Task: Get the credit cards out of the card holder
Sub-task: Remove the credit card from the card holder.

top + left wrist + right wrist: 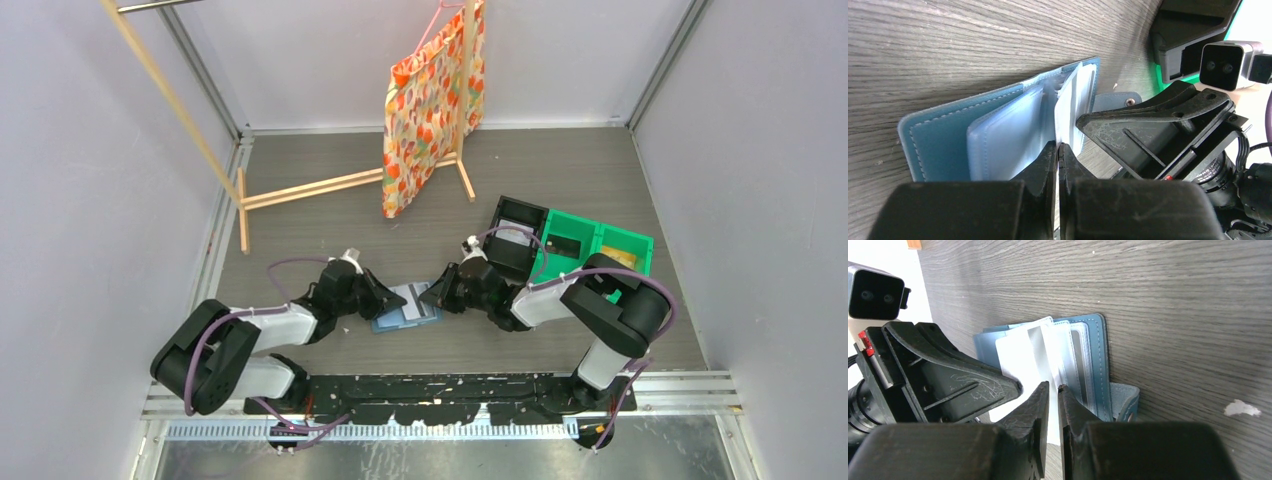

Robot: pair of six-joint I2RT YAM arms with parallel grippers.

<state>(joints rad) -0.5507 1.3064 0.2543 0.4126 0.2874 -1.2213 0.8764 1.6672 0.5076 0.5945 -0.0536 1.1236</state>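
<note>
The teal card holder (386, 322) lies open on the table between both arms, its cover (933, 145) flat and its pale sleeve leaves (1008, 135) fanned up. My left gripper (1058, 146) is shut on the lower edge of a whitish card (1018, 357) that stands out from the leaves. From the other side my right gripper (1053, 386) is part open around a pale leaf, its jaws a sliver apart. One right finger (1148, 115) shows in the left wrist view, and one left finger (973, 382) in the right wrist view. A pale card-like thing can be made out in the black bin.
A black bin (515, 235) and green bins (600, 240) sit just behind the right arm. A wooden rack (310, 187) with a patterned bag (430, 100) stands at the back. A white speck (1243, 408) lies on the wood near the holder's snap strap (1125, 402).
</note>
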